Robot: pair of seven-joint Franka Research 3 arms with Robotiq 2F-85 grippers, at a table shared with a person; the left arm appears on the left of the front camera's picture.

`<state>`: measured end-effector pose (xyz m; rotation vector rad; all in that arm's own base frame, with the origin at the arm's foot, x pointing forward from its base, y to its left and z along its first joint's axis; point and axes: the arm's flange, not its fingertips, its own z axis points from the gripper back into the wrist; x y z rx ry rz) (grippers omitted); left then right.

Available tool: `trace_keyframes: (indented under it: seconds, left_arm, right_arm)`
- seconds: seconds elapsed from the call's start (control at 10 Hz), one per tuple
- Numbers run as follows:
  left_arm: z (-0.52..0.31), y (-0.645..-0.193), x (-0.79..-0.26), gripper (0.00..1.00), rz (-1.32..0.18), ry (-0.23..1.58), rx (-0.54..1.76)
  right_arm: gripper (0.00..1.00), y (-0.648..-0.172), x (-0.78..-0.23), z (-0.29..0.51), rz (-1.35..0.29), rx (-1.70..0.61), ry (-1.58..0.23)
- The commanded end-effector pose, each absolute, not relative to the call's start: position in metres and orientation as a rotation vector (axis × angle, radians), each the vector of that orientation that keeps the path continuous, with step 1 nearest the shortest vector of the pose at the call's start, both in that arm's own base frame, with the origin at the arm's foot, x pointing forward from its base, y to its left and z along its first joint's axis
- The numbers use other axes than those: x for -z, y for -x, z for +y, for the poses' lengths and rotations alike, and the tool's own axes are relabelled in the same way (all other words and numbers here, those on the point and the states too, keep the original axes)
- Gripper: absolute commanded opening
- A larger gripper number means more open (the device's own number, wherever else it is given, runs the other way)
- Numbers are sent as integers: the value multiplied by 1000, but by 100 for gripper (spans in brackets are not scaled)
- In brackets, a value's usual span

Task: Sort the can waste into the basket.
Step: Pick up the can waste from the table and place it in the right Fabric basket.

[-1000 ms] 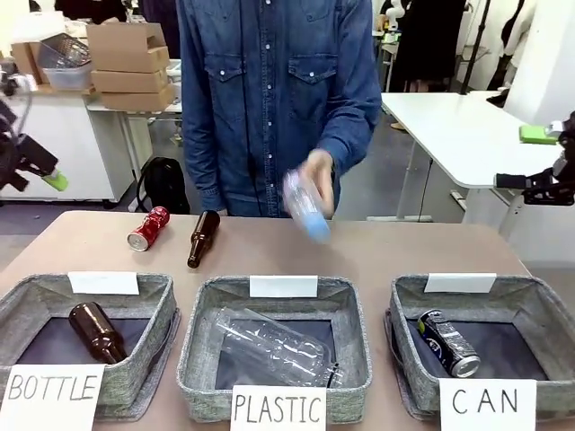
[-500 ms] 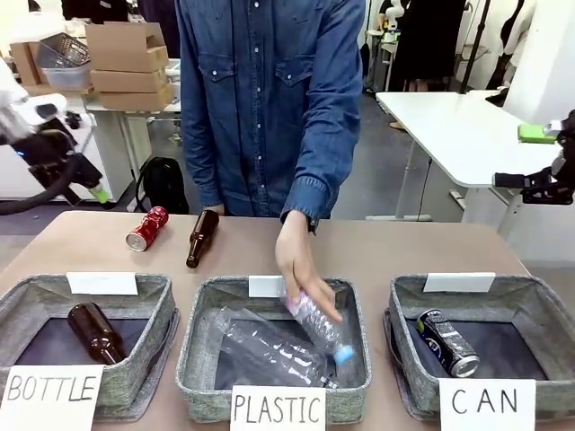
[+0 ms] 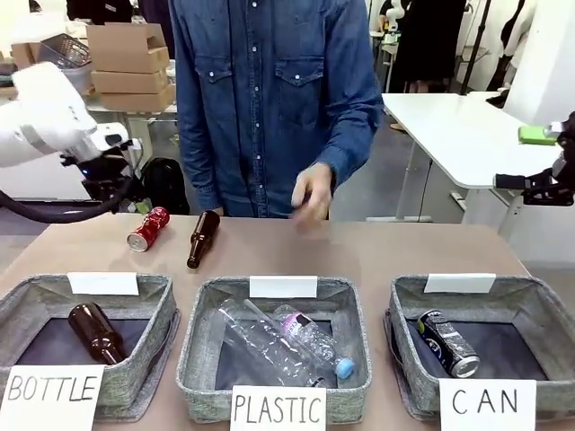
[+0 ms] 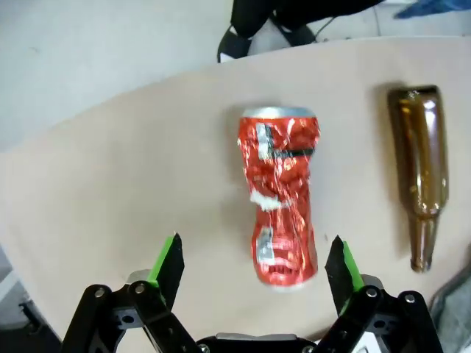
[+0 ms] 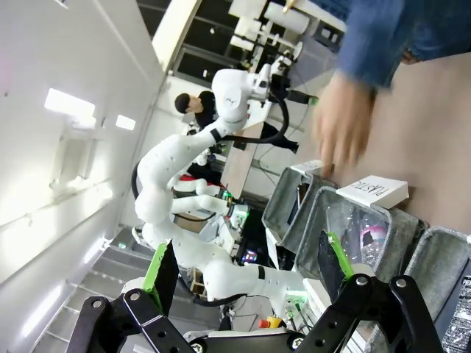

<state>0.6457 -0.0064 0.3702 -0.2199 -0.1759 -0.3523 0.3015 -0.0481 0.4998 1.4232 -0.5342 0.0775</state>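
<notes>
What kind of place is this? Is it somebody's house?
Probably not a house: it looks like a robot lab. A white robot arm reaches over the table, three baskets carry handwritten sorting signs, and cardboard boxes and a white worktable stand behind.

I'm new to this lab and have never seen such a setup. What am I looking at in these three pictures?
Two white robot arms share a table with a person. The wide picture looks across from the robot's side; the other two come from cameras on each arm's wrist. The CAN basket, one of three, holds a dark can. A red can and a brown bottle lie on the table. The left tool hangs open above the red can, holding nothing; the right tool, off to the side, is open and empty too.
</notes>
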Motion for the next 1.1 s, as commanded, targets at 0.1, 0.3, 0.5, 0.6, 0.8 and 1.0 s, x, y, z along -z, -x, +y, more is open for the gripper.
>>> trace_keyframes:
  seconds: [0.1,0.3,0.5,0.6,0.8,1.0]
  left_arm:
    - [-19,-667,-339,100,-125,156,327]
    - [-31,-664,-322,100,-103,154,352]
    - [-38,-661,-315,100,-91,155,364]
    - [-40,-660,-314,100,-91,151,364]
    - [-44,-657,-314,100,-98,137,366]
    - [-50,-653,-319,40,-129,126,376]
  right_arm:
    - [100,-303,-505,-47,-533,-74,-1433]
    - [100,-303,-505,-47,-533,-74,-1433]
    - [100,-303,-505,-47,-533,-74,-1433]
    - [100,-303,-505,-47,-533,-74,-1433]
    - [100,-303,-505,-47,-533,-74,-1433]
    - [100,-303,-505,-47,-533,-74,-1433]
